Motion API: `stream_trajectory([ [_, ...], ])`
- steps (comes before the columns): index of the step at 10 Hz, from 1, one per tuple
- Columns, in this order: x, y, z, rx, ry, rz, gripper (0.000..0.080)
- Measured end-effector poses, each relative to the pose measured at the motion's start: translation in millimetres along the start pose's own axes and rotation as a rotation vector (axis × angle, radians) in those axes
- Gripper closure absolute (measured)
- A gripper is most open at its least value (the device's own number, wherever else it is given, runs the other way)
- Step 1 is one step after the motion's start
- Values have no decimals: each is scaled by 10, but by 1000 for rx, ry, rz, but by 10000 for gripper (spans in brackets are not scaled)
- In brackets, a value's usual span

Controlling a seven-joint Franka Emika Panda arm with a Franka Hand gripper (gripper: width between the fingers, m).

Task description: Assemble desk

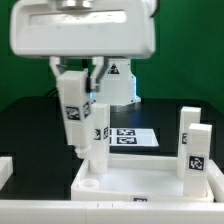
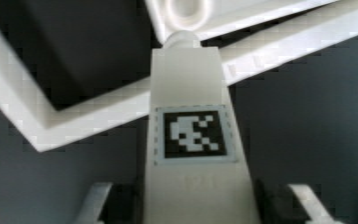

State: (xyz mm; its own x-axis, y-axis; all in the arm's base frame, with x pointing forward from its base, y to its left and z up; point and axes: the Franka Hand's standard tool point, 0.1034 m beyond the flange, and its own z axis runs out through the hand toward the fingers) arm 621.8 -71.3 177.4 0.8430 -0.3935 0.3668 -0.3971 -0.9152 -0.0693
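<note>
Assembly in progress: a white robot arm's gripper (image 1: 84, 105) stands closed on a square-section white leg (image 1: 93, 140), clamping its upper part and holding it tilted over the near-left corner of the rimmed tabletop (image 1: 150, 178), which lies at the bottom centre of the exterior view on the black bench (image 1: 30, 125). The leg's lower end hangs clear above a round socket (image 1: 88, 184) in that corner; it has not entered yet. In the wrist view the same leg (image 2: 194, 110) runs up the middle of the frame, tag facing the camera, with a gripper finger (image 2: 302, 203) at the lower right and its far tip pointing towards the socket ring (image 2: 188, 12) at the top centre.

Two further legs (image 1: 195, 145) stand upright at the right edge of the exterior view, on or just behind the tabletop's right side; which is unclear. The marker board (image 1: 128, 136) lies flat at centre, beyond the tabletop.

The step in hand appears to be seating this leg in its corner hole. The next move likely calls for bringing the leg plumb over the socket, then pressing and turning it home. A slight tilt could jam the tip on the ring.
</note>
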Motion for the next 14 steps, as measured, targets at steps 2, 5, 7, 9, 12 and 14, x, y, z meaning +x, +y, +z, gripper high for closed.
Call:
stream_trajectory([
  [2, -65, 18, 39, -5, 11, -6, 510],
  [5, -286, -27, 214, -17, -3, -28, 510],
  [7, -331, -27, 280, -25, -11, -35, 510],
  [9, -322, -24, 346, -33, -13, -40, 510],
  [12, -367, -26, 450, -45, -21, -50, 510],
  [14, -425, -39, 542, -53, -15, -63, 510],
])
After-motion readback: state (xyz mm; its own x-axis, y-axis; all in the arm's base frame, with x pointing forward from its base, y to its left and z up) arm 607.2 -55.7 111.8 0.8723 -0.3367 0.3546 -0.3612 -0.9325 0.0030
